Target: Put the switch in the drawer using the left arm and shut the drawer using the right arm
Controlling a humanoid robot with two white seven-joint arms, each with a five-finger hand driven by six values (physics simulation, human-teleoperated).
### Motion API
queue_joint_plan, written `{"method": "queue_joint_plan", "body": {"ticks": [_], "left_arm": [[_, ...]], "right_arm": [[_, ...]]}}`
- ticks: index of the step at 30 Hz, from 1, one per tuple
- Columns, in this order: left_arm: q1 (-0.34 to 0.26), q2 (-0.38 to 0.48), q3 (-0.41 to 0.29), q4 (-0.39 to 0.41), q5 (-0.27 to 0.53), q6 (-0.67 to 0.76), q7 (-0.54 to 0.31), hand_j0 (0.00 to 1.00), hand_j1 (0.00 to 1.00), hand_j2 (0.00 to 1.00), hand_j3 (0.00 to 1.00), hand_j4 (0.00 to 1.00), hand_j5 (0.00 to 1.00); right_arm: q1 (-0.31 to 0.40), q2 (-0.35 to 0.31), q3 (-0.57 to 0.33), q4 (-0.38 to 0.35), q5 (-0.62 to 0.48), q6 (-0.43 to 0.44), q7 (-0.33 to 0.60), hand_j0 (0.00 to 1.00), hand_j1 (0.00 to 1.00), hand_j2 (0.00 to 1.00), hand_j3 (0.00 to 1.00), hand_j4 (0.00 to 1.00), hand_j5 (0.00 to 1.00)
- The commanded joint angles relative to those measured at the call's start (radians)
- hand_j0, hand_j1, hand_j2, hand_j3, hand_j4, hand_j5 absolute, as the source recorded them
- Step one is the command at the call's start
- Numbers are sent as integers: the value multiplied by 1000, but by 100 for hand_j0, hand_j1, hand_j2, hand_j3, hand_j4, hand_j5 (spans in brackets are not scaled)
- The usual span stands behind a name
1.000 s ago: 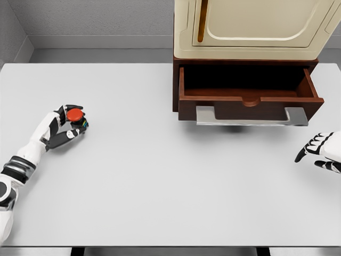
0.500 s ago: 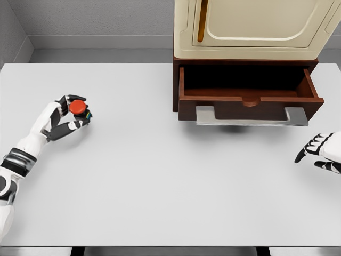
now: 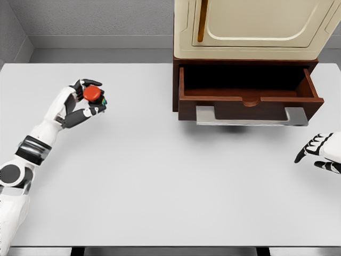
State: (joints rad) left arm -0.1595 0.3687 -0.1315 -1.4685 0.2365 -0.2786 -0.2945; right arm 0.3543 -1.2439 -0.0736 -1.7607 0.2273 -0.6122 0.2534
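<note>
The left hand [image 3: 84, 102] has its fingers [image 3: 91, 82] clamped on the switch [image 3: 93, 94], whose red cap shows between thumb and forefinger. Over the last second the hand has carried it from about nine o'clock on the table [image 3: 160, 186] up and inward toward ten o'clock, and the arm is now stretched further out. The switch looks to be off the table surface, though its height above it is hard to tell. It is still well apart from the drawer [image 3: 248, 96], which stands pulled open at one o'clock under the cream cabinet [image 3: 250, 29], its handle [image 3: 250, 117] facing the robot.

The shift means the carry has begun: the grasp seems secure, and the remaining travel is a long sweep to the right before the switch can be released over the open drawer.

The right hand [image 3: 321, 152] has not moved; it rests at three o'clock near the table's edge, fingers apart and holding nothing, below and right of the handle.
</note>
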Motion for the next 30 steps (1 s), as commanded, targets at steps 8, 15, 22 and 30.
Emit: {"method": "queue_joint_plan", "body": {"ticks": [8, 15, 22, 30], "left_arm": [[-23, -45, -34, 2, 4, 4, -2, 51, 51, 51, 51, 51, 51], [-37, -45, -43, -1, 4, 6, 0, 51, 51, 51, 51, 51, 51], [-72, -60, -73, -1, 3, 6, -2, 51, 51, 51, 51, 51, 51], [-103, -82, -96, -1, -5, 6, 0, 51, 51, 51, 51, 51, 51]], "right_arm": [[-2, -2, 0, -2, -6, 1, 0, 60, 60, 60, 60, 60, 60], [0, -2, 0, -5, -6, 1, 0, 60, 60, 60, 60, 60, 60], [0, -2, 0, -5, -6, 1, 0, 60, 60, 60, 60, 60, 60], [0, -2, -2, -5, -6, 1, 0, 59, 59, 59, 59, 59, 59]]}}
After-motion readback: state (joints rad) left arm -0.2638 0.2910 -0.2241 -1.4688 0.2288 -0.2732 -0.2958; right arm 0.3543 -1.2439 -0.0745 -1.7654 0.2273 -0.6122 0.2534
